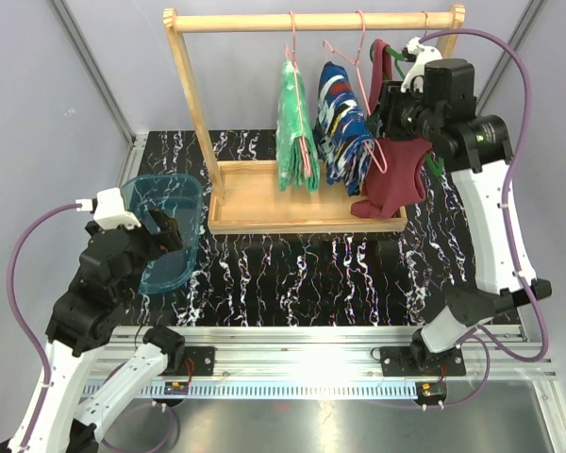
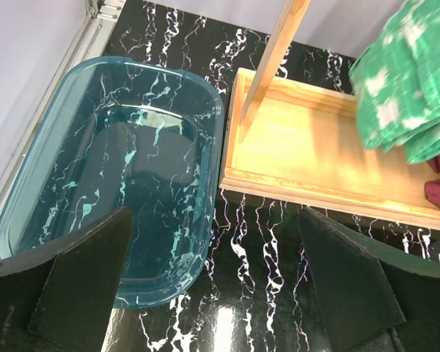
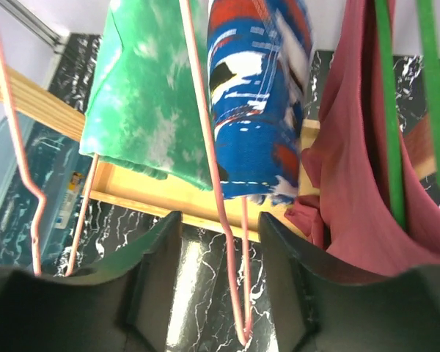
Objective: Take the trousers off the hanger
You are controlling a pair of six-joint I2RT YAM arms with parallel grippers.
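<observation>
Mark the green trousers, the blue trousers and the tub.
green trousers [image 1: 292,127], top view, middle of the folded cloth.
blue trousers [image 3: 253,103], right wrist view, patterned front.
tub [image 2: 143,158], left wrist view, bare floor.

lighting was bright and even, from overhead. glare washed out the near rail [image 1: 302,363] and streaked the glossy table [image 2: 227,323]. shadows were soft. the blue trousers [image 3: 257,95] showed motion blur in the right wrist view.
</observation>
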